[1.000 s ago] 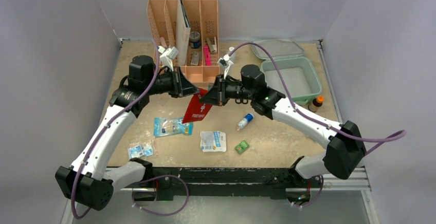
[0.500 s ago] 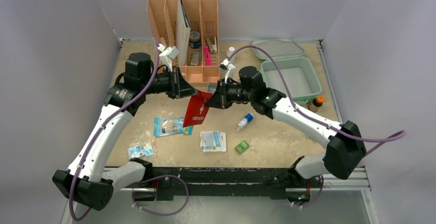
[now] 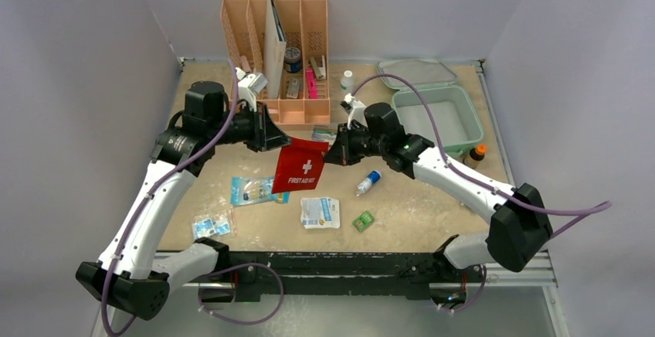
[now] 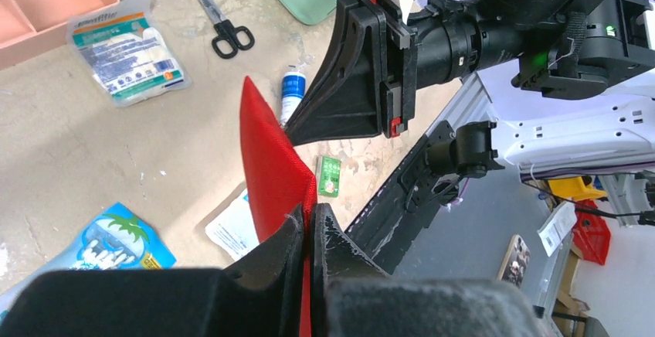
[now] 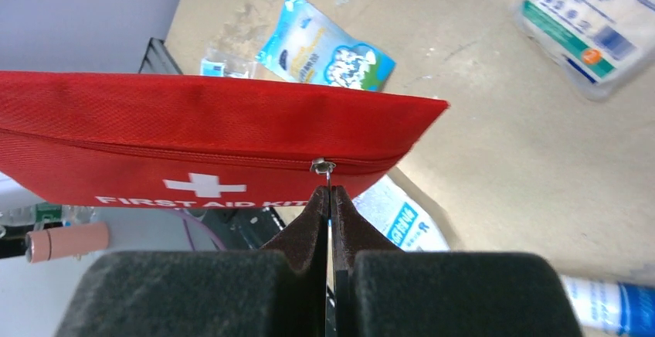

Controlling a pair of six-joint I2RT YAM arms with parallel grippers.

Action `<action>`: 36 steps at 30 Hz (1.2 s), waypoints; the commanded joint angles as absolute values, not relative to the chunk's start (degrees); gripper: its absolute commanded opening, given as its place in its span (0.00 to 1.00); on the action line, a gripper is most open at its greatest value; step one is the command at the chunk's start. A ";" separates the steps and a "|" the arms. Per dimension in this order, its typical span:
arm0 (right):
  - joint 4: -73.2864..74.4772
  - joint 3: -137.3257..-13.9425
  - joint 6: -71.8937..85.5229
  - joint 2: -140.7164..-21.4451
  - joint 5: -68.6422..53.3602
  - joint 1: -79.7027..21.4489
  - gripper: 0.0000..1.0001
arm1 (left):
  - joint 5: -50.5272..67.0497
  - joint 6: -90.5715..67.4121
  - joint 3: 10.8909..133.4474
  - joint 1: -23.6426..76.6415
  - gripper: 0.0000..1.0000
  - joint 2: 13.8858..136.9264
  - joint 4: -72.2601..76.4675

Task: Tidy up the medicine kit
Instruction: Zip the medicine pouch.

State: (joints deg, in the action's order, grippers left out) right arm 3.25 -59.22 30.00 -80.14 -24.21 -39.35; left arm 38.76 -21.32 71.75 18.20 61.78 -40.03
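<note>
Two grippers clamp the red pouch [image 3: 300, 168]: left gripper [image 3: 283, 144] on its edge, right gripper [image 3: 327, 157] on its zip pull [image 5: 318, 167]. The green case [image 3: 473, 124] lies right of the pouch, nearer the right gripper.

Medicine kit [image 3: 444, 117]: mint-green rounded-square hard plastic case, open, at far right of table. Base flat on tabletop, opening upward, pale grey lining exposed. Hinged lid [image 3: 417, 70] swung fully back, lying flat behind base toward rear wall, pale inner face up. Case right of peach-orange organizer [image 3: 229, 28], well apart from it. Small amber bottle [image 3: 477, 154] just beside base's near-right corner. In left wrist view only one green corner shows.
</note>
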 commanded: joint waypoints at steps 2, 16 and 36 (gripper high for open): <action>9.02 -58.10 27.11 -76.75 -18.37 -36.58 0.00 | 37.69 -17.14 75.35 18.37 0.00 59.68 -41.45; 15.51 -57.48 23.73 -73.74 -16.12 -28.84 0.00 | 36.38 -17.20 74.25 18.37 0.00 59.48 -40.43; 6.80 -60.74 39.54 -68.41 -22.93 -31.90 0.51 | 34.49 -36.45 68.49 18.37 0.00 60.97 -26.52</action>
